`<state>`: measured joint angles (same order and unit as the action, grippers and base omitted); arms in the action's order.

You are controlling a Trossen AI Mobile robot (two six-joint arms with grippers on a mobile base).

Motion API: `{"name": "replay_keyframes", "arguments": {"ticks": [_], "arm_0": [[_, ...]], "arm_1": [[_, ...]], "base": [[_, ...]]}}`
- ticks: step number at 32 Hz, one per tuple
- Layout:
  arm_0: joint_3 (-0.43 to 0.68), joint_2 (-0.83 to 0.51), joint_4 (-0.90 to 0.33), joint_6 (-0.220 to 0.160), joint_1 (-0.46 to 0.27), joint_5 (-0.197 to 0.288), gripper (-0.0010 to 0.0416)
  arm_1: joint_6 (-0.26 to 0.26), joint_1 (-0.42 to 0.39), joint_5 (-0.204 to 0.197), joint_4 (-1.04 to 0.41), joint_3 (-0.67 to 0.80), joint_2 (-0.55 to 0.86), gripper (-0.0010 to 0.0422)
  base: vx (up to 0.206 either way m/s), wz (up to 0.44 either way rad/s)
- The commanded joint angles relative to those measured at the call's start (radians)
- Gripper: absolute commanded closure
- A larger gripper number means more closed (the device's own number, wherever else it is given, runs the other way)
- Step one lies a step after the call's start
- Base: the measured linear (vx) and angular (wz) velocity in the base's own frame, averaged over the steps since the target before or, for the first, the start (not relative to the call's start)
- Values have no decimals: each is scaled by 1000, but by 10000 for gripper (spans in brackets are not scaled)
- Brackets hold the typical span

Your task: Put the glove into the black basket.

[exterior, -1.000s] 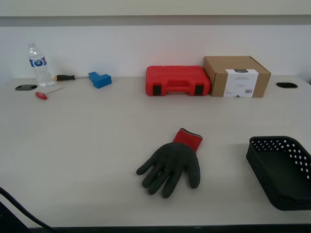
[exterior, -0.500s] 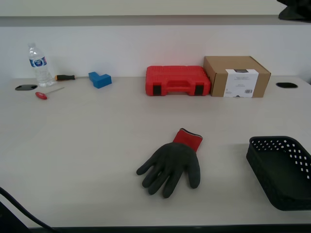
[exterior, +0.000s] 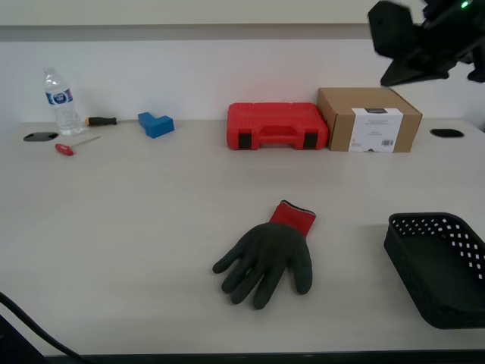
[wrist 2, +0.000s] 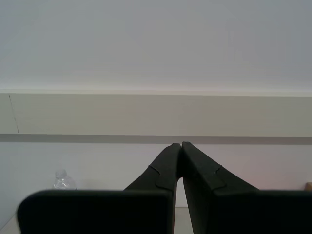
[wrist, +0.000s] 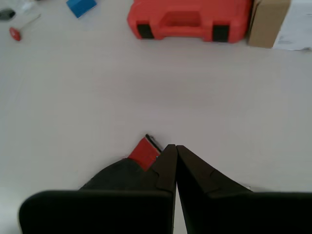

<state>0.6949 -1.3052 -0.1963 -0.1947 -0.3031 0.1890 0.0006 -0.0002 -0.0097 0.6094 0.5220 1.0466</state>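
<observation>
The glove, dark grey with a red cuff, lies flat on the table near the front middle, fingers toward the front edge. Its cuff and back also show in the first wrist view, just beside my first gripper, which is shut and empty above it. The black basket stands at the exterior view's right front, apart from the glove, with nothing seen in it. My second gripper is shut, empty and faces the wall. A dark arm hangs high at the exterior view's upper right; it is my right arm.
A red tool case and a cardboard box stand at the back. At the back left are a water bottle, a blue block and two screwdrivers. A black cable crosses the front left corner.
A dark arm has come into the exterior view's upper right corner and moved left and down. The glove and the basket have not moved.
</observation>
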Motion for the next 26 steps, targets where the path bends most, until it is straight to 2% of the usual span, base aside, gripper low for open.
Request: {"name": "replay_keyframes", "arguments": {"ticks": [1,8,10,15,17,21,26], "arm_0": [[63,-142,-19,-6,-68,-4,405],[241,-410,-62,-5,-208,-21,405],[318,-496,-122,-6,-257,-60,405],[407,-598,-161,-5,-320,-117,405],[465,-669,-218,-4,-353,-134,405],[544,-770,-327,22,-375,-139,405],[586,-877,-327,23,-393,-133,405]], "arm_1": [[0,0,-1,5,2,0,412],[0,0,-1,5,2,0,412],[0,0,-1,5,2,0,412],[0,0,-1,6,2,0,412],[0,0,-1,6,2,0,412],[0,0,-1,6,2,0,412],[0,0,-1,5,2,0,412]], "base": [[0,0],[0,0],[0,0],[0,0],[0,0],[0,0],[0,0]]}}
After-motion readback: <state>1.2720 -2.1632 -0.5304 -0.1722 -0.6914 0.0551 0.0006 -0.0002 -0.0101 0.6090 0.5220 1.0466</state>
